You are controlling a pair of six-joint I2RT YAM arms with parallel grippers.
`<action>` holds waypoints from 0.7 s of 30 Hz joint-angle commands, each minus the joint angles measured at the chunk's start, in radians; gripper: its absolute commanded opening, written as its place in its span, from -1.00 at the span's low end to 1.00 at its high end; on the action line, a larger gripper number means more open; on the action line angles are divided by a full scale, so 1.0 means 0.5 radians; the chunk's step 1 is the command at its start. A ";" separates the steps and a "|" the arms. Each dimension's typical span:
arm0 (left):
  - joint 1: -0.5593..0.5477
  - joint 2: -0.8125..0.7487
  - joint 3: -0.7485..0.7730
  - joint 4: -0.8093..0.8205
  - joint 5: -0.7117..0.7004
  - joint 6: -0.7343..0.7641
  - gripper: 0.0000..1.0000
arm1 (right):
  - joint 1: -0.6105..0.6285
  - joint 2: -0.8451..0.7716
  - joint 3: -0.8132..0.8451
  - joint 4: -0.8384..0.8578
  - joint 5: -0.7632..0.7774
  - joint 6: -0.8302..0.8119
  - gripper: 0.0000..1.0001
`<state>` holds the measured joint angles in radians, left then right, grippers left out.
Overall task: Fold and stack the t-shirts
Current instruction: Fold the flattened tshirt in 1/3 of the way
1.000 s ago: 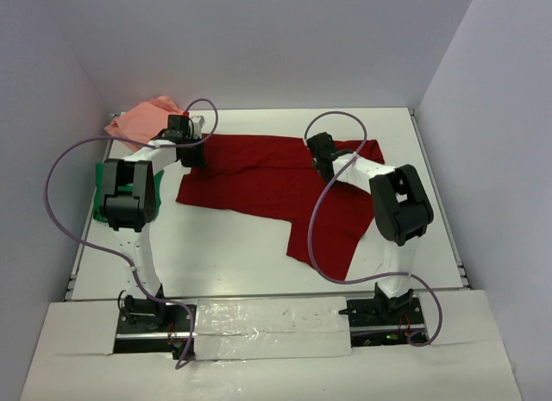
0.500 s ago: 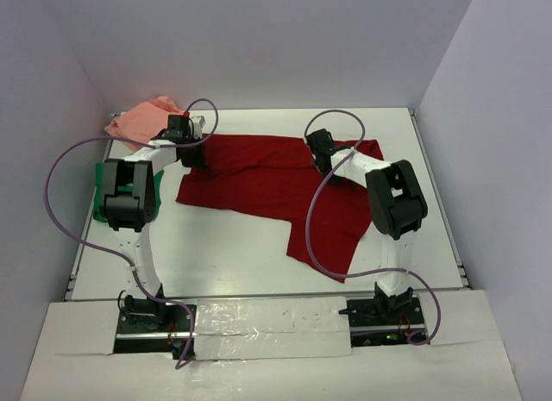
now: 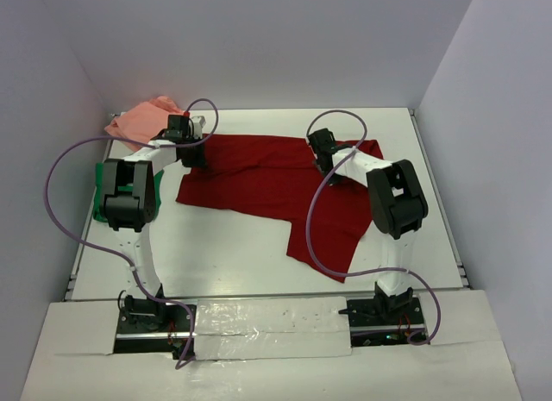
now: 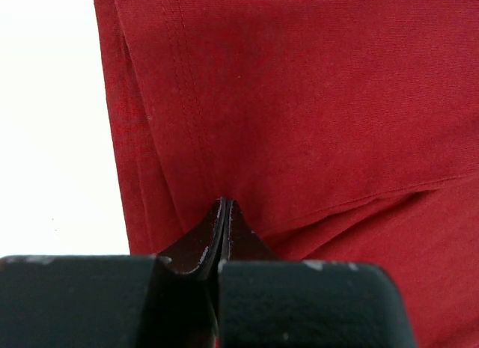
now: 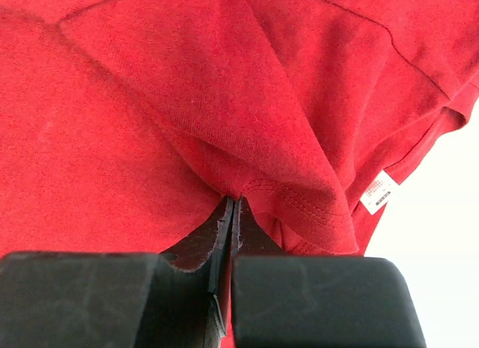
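Note:
A dark red t-shirt (image 3: 276, 181) lies spread across the back half of the white table. My left gripper (image 3: 191, 153) is shut on its left edge; the wrist view shows the jaws pinching a fold of red cloth (image 4: 224, 202). My right gripper (image 3: 325, 157) is shut on the cloth near the shirt's right end, where a hem bunches at the fingertips (image 5: 238, 198) and a white label (image 5: 378, 191) sticks out. A salmon pink t-shirt (image 3: 138, 122) lies crumpled at the back left corner. A bright green t-shirt (image 3: 105, 178) sits by the left wall, partly behind my left arm.
White walls enclose the table on the left, back and right. The bare white tabletop (image 3: 224, 254) stretches in front of the red shirt. Purple cables (image 3: 60, 168) loop from both arms.
My right gripper has slid a little toward the back over the red shirt and closed on its cloth. The left gripper has stayed shut in place.

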<state>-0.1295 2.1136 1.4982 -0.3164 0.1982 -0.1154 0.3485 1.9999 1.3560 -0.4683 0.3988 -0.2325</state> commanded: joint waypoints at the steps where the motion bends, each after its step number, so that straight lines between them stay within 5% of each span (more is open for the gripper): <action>1: 0.001 -0.113 -0.024 0.022 0.058 0.016 -1.00 | -0.013 -0.051 0.068 -0.039 -0.052 0.020 -1.00; 21: -0.008 -0.122 -0.057 0.041 0.064 0.016 -1.00 | 0.064 -0.297 0.169 -0.248 -0.404 0.130 -1.00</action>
<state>-0.1295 2.1040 1.4719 -0.2989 0.2073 -0.1158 0.3672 1.9221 1.3876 -0.5484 0.2710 -0.1997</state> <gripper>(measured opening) 0.009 0.009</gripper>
